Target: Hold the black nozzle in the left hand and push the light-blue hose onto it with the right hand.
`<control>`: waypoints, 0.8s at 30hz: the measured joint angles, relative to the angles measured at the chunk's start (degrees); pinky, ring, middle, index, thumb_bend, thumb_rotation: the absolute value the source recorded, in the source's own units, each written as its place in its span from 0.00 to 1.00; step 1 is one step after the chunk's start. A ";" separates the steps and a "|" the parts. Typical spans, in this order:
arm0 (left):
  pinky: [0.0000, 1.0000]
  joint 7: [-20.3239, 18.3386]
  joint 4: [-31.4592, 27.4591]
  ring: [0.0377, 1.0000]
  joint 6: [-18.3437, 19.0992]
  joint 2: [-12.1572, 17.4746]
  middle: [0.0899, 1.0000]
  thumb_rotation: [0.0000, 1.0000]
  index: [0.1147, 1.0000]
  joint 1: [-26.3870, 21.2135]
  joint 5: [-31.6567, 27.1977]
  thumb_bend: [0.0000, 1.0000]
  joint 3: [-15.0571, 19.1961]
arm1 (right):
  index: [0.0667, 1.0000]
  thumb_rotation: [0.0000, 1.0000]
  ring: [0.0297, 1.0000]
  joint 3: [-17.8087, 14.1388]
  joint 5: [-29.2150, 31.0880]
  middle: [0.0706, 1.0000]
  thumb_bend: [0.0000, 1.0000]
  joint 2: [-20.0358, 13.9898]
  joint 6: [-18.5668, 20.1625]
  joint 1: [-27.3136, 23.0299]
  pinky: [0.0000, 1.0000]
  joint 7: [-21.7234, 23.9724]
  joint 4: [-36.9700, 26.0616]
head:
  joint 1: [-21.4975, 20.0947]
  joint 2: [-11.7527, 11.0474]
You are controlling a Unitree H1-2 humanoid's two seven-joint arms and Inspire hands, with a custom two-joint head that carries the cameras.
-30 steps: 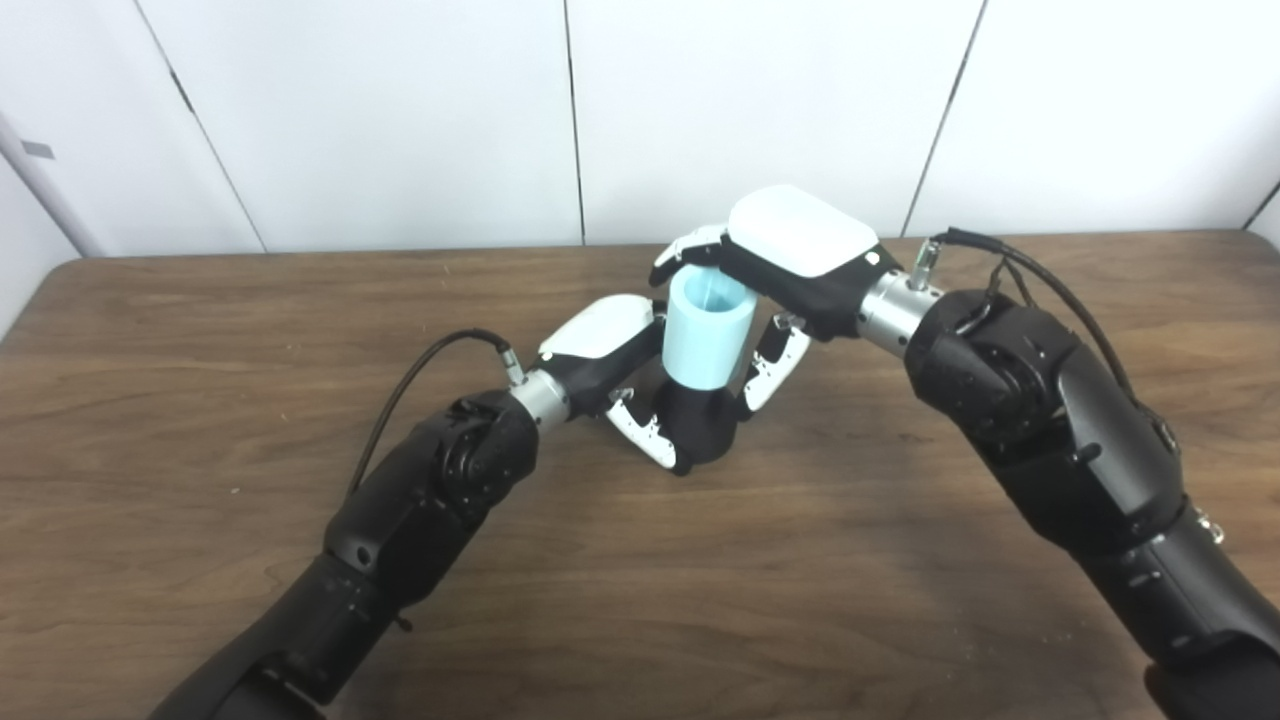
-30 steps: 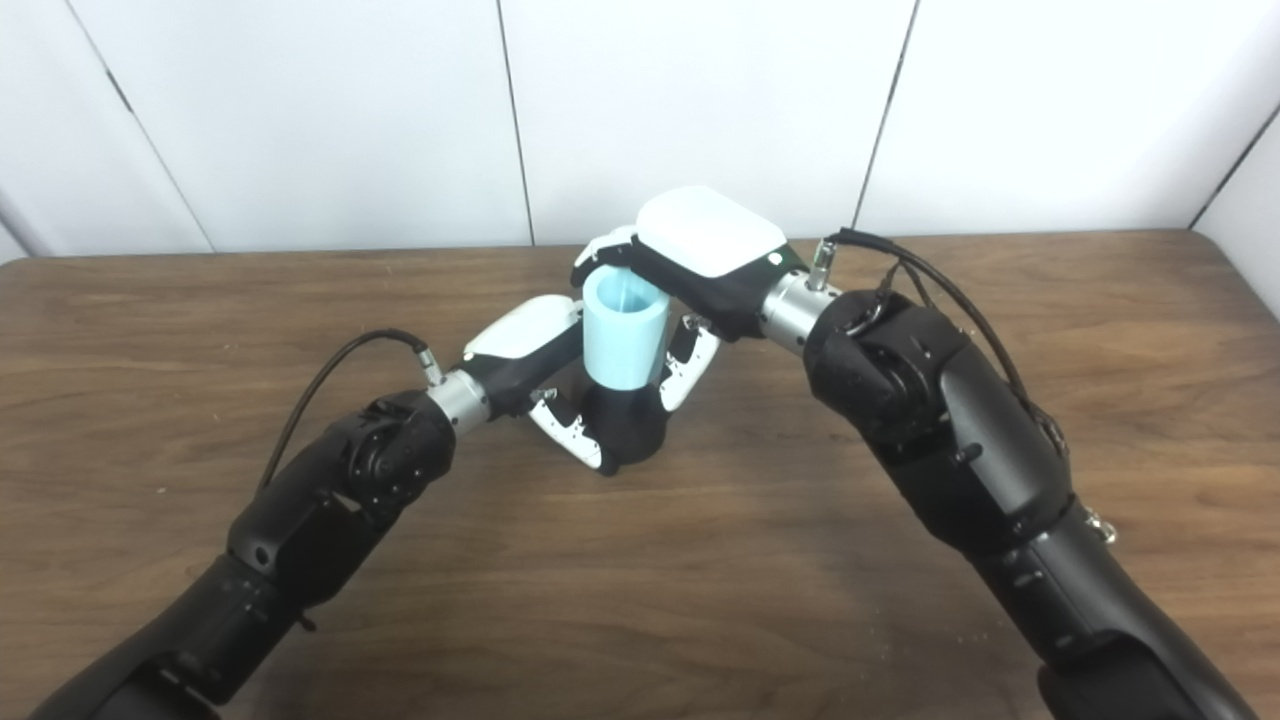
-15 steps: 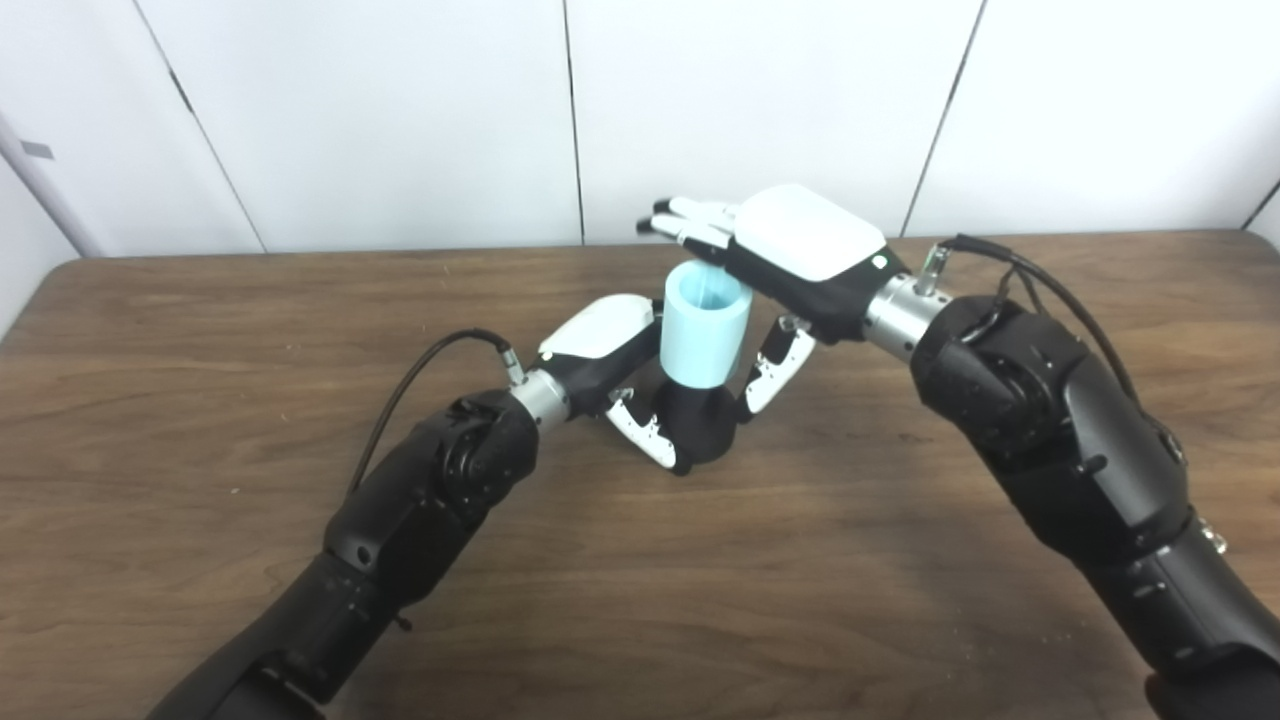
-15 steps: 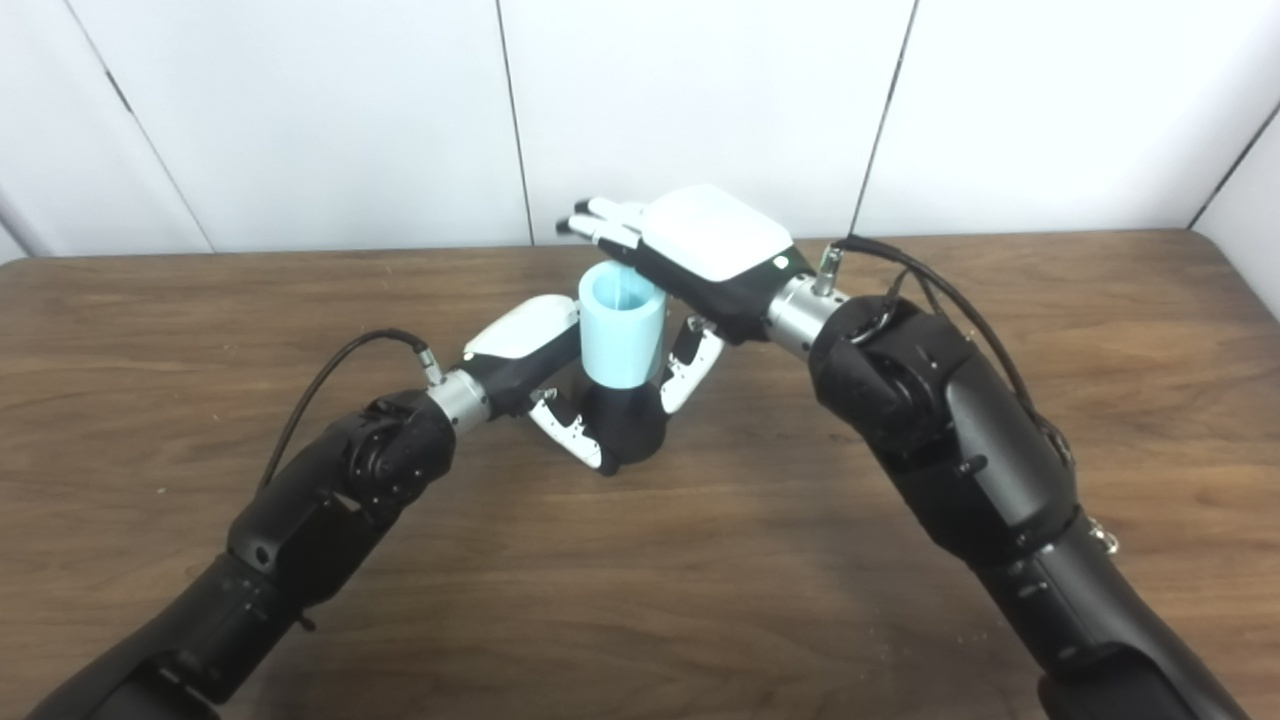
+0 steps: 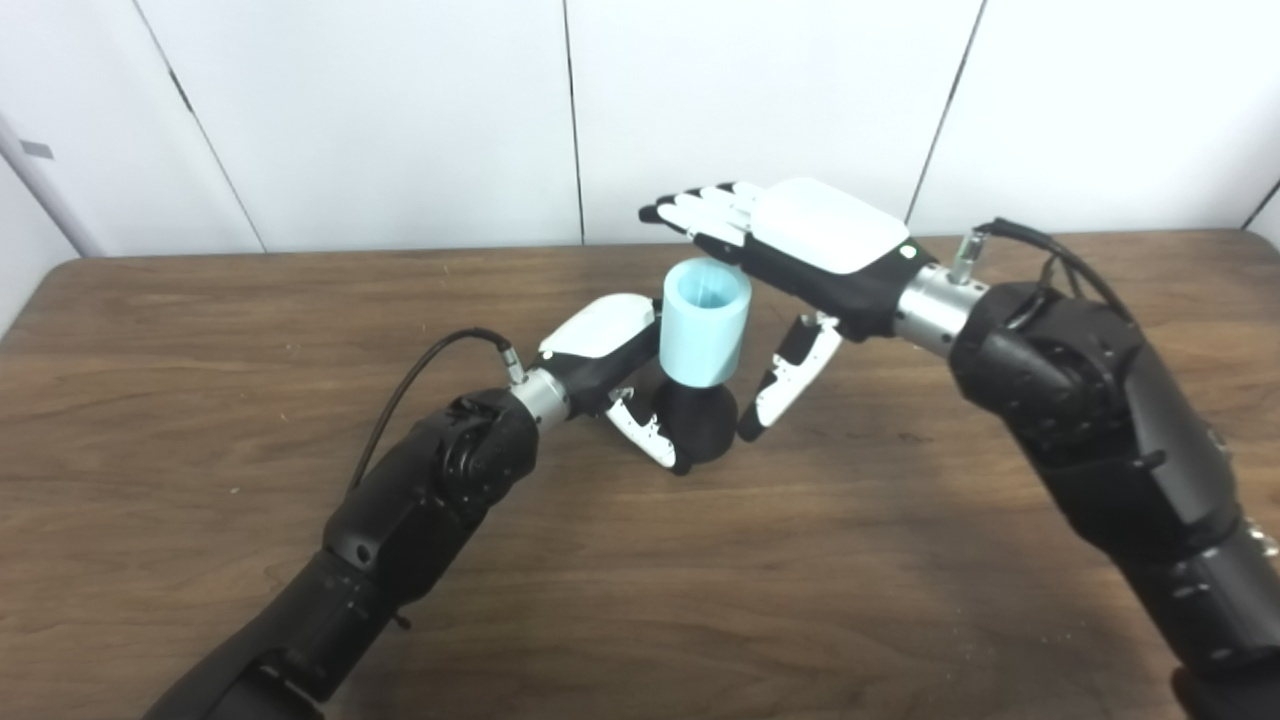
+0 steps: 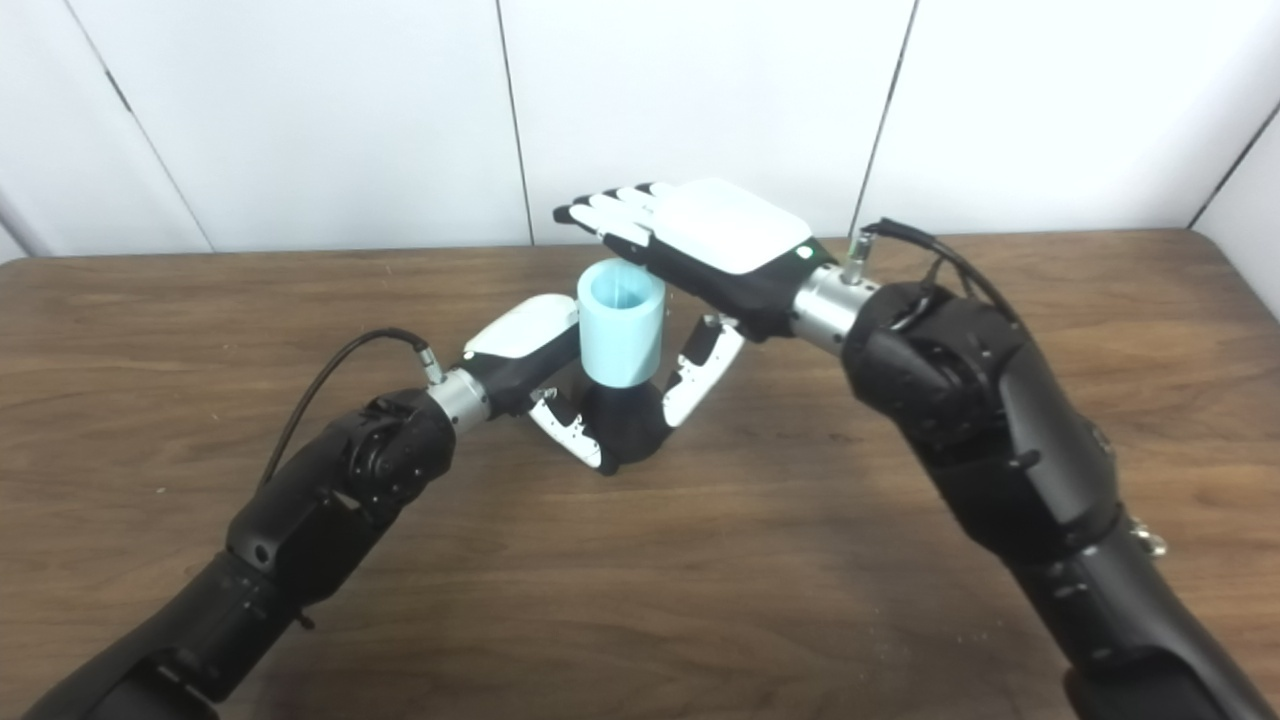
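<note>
The light-blue hose (image 5: 704, 322), a short open tube, stands upright on top of the black nozzle (image 5: 698, 428) near the table's middle. My left hand (image 5: 622, 385) is shut on the black nozzle, fingers wrapped round its base, which rests on the table. My right hand (image 5: 790, 262) hovers just right of and above the hose, open, with its fingers (image 5: 700, 212) stretched flat past the hose's rim and the thumb hanging down beside the nozzle. It holds nothing. The joint between hose and nozzle is in plain view.
The brown wooden table (image 5: 200, 330) spreads to all sides, with a white panelled wall (image 5: 400, 110) behind its far edge. A black cable (image 5: 430, 365) loops from my left wrist, another from my right wrist.
My right hand has let go of the light-blue hose: its fingers uncurled, straightened and the hand drew back to the right. The hose stays on the nozzle. My left hand has not moved.
</note>
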 measured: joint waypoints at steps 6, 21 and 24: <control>1.00 0.00 0.01 0.60 0.00 -0.01 0.42 0.00 0.43 -0.07 0.00 0.53 -0.07 | 1.00 0.38 1.00 0.36 0.64 1.00 1.00 -0.33 -0.07 0.83 1.00 1.08 -2.90 | -0.09 0.00; 1.00 0.04 0.04 0.60 0.00 0.00 0.41 0.00 0.43 -0.04 0.00 0.53 -0.02 | 1.00 0.38 1.00 1.29 1.15 1.00 1.00 -0.18 0.36 2.63 1.00 4.34 -3.57 | 0.00 0.09; 1.00 0.07 0.05 0.60 0.00 0.00 0.42 0.00 0.43 -0.03 0.00 0.53 -0.03 | 1.00 0.36 1.00 1.30 1.13 1.00 1.00 0.37 0.61 2.91 0.99 4.33 -3.57 | 0.00 0.09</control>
